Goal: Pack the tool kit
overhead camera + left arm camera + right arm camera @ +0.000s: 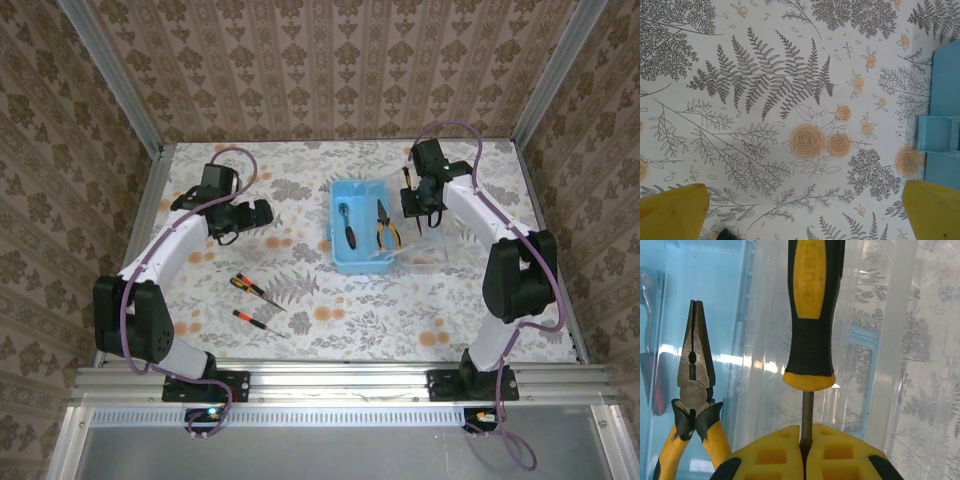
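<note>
The tool kit's light-blue case lies open in the middle of the table, its clear lid folded out to the right. Inside lie yellow-handled pliers and a red-black ratchet wrench. My right gripper hovers over the lid, shut on the shaft of a yellow-black screwdriver. That shaft is pinched between the yellow fingers of the right gripper, with the pliers to the left. My left gripper stands open left of the case. Its two fingertips are wide apart over bare cloth, with the case at the right edge.
Two red-black screwdrivers lie loose on the floral tablecloth, in front of the left gripper and left of the case. Patterned walls and metal frame rails enclose the table on three sides.
</note>
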